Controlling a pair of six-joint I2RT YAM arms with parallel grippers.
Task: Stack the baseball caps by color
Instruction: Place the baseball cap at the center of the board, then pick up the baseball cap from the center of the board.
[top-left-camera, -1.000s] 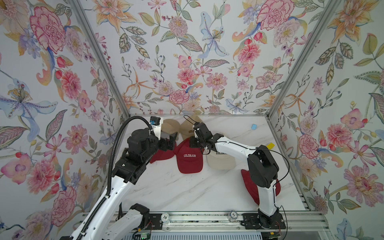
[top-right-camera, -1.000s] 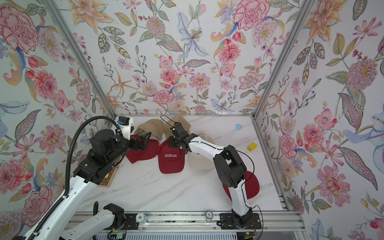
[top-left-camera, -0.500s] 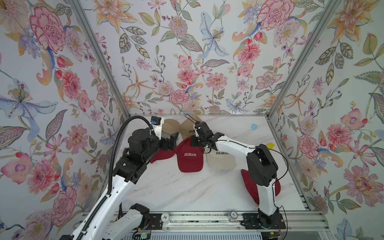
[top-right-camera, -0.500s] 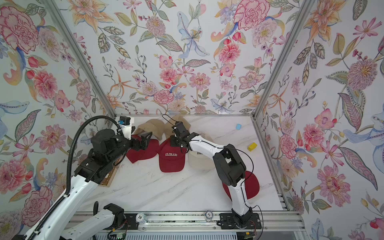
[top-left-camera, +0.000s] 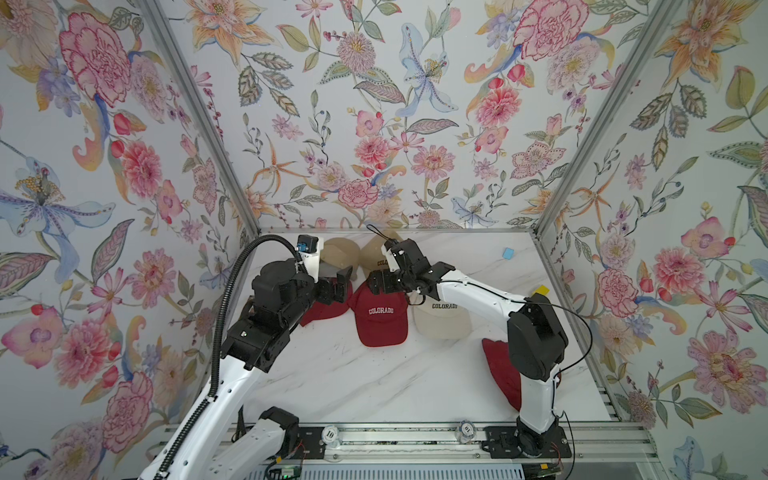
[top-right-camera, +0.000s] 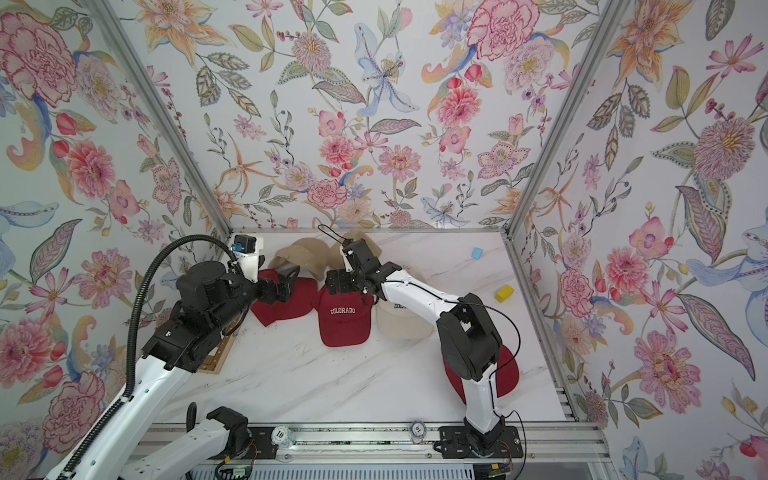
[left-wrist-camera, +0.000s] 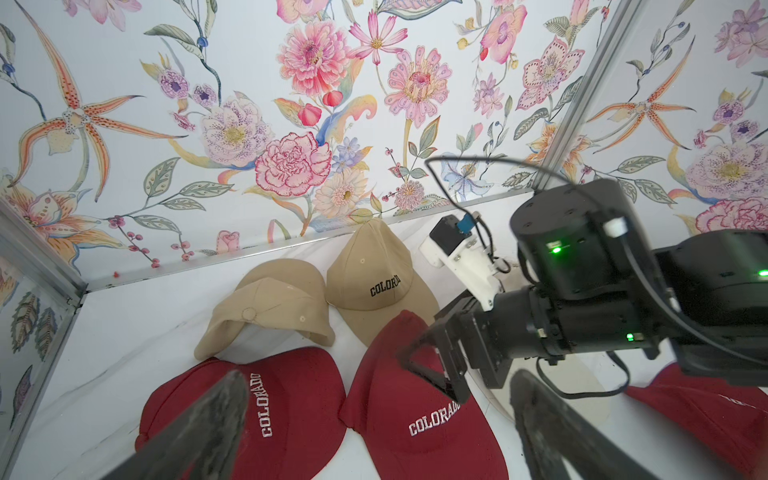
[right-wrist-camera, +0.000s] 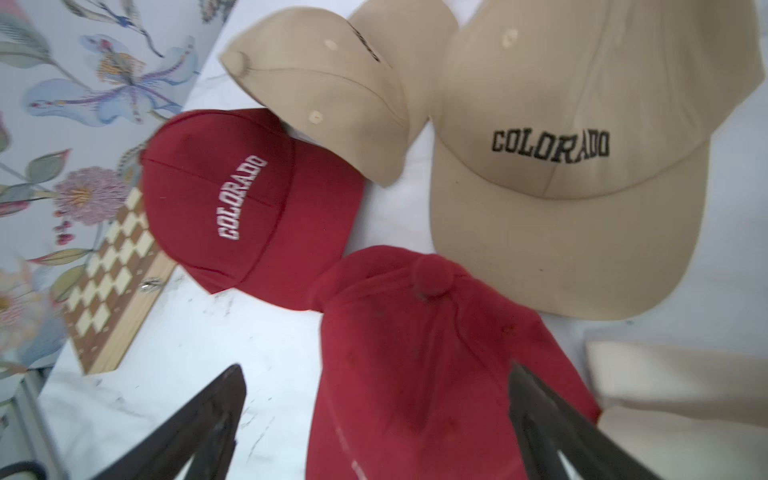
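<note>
Dark red cap (top-left-camera: 384, 318): judged light, limp cloth; take hold at the stiffer brim (top-left-camera: 384, 337). Jaws of left gripper (top-left-camera: 338, 286) and right gripper (top-left-camera: 380, 286) stand open, empty.

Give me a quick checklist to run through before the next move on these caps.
1. Right gripper open: ok, jaws wide over the crown of the middle red cap.
2. Left gripper open: ok, empty, above the left red cap.
3. Red stack: not ok; those two lie side by side, and the third red cap sits by the right arm's base.
4. Tan stack: not ok; the lettered tan cap lies beside the crumpled tan cap at the back wall.
5. Cream stack: cannot tell; only one cream cap shows clearly.
</note>
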